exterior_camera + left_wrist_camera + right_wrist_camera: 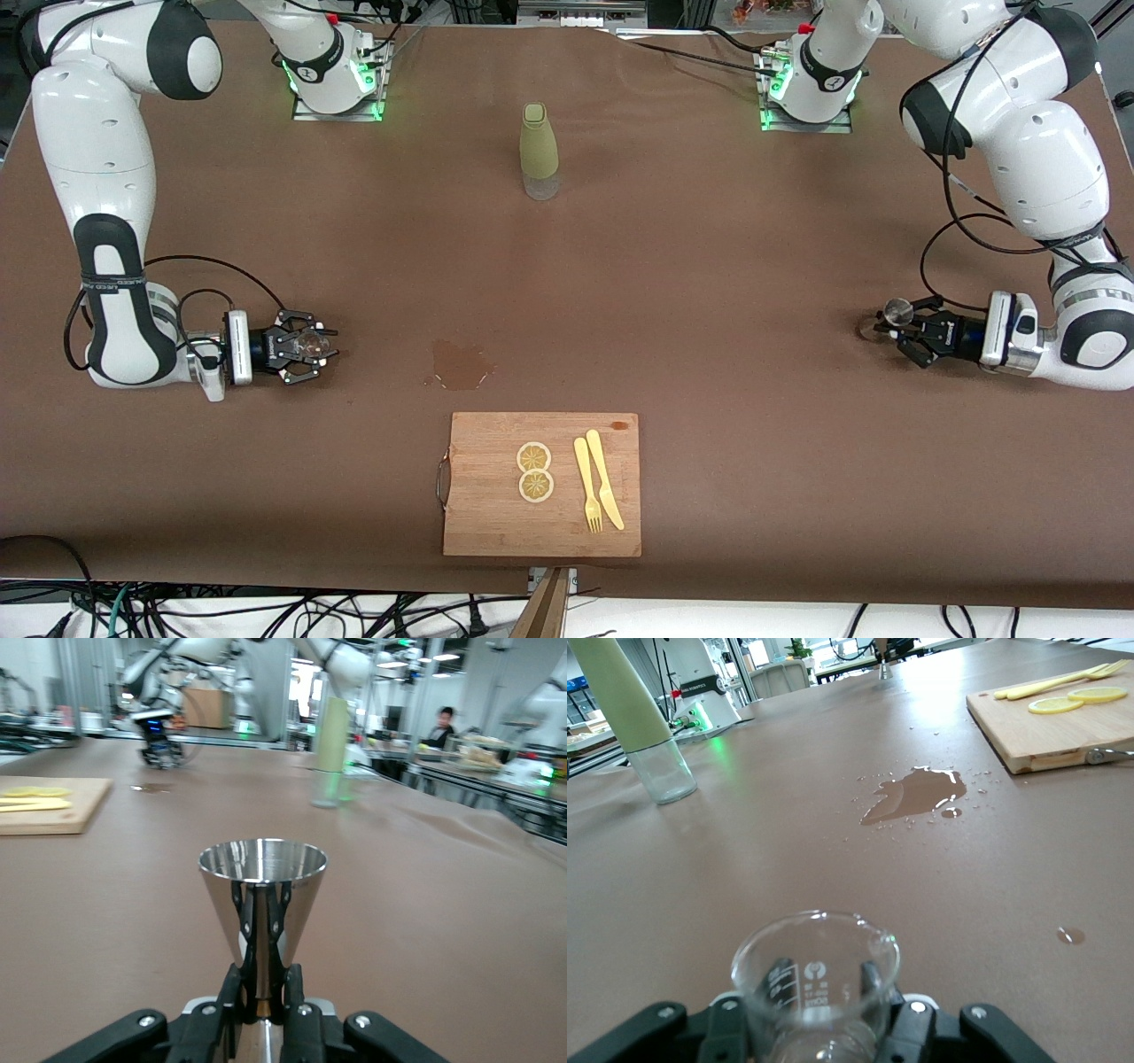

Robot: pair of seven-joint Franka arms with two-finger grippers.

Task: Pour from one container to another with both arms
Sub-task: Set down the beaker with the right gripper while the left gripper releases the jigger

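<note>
My left gripper [897, 326] [262, 981] is low over the table at the left arm's end. It is shut on the narrow waist of an upright steel cone-shaped measuring cup [898, 311] [262, 895], whose mouth faces up. My right gripper [310, 346] [820, 994] is low over the table at the right arm's end. It is opening around a small upright clear glass beaker [307, 341] [815, 979] with printed marks. I see no liquid in either vessel. The two grippers are far apart, with the wet patch between them.
A puddle of spilled liquid [459, 365] [915, 794] lies mid-table. A wooden cutting board [487, 505] [1045, 737] nearer the camera carries two lemon slices [534, 471], a yellow fork [587, 487] and a knife [606, 478]. A pale green bottle [539, 146] [331, 744] [629, 722] stands between the arm bases.
</note>
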